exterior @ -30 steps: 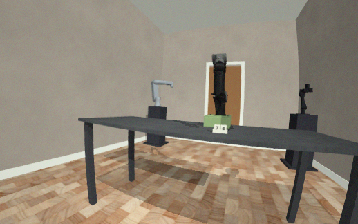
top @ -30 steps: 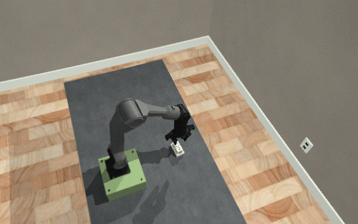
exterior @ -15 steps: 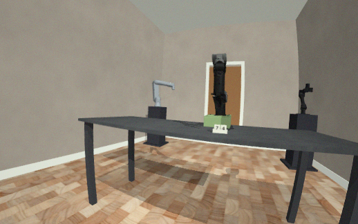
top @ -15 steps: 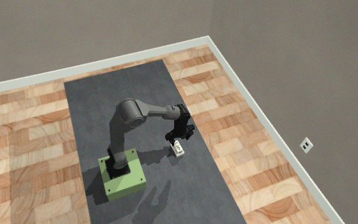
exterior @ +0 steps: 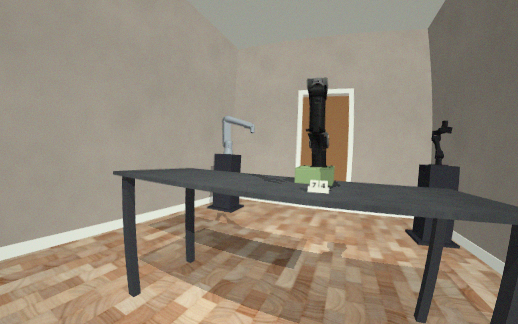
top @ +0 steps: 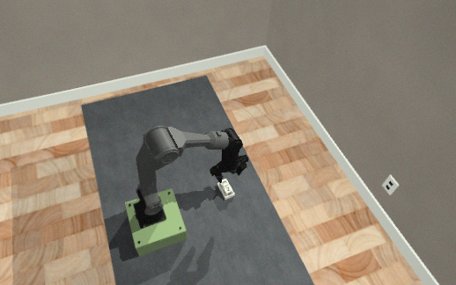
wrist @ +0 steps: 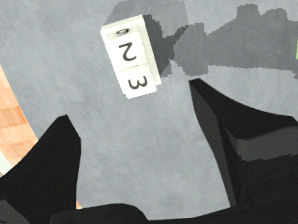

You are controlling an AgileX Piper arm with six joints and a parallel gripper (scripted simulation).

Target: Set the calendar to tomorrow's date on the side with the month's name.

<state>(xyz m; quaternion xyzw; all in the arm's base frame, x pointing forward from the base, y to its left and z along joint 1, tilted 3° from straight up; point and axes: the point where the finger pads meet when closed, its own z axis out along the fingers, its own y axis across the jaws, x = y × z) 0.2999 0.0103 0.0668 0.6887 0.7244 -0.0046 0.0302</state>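
Note:
The small white calendar (top: pixel 226 189) (exterior: pixel 318 186) stands on the dark table (top: pixel 172 110) (exterior: pixel 421 200), in front of the arm's base. Its two cubes stand side by side. In the wrist view their tops read 2 (wrist: pixel 127 52) and 3 (wrist: pixel 137 83). In the exterior view the side facing the camera reads 7 and 4. I cannot read a month's name. My gripper (top: pixel 228 172) (exterior: pixel 319 159) (wrist: pixel 130 112) hangs a little above the calendar, wide open and empty, its fingers apart from the cubes.
The arm's green base (top: pixel 159 229) (exterior: pixel 314 175) stands on the table behind the calendar. The table's right edge is near the calendar. Beyond the table a grey arm (exterior: pixel 228 145) and a black arm (exterior: pixel 441 145) stand on pedestals on the floor.

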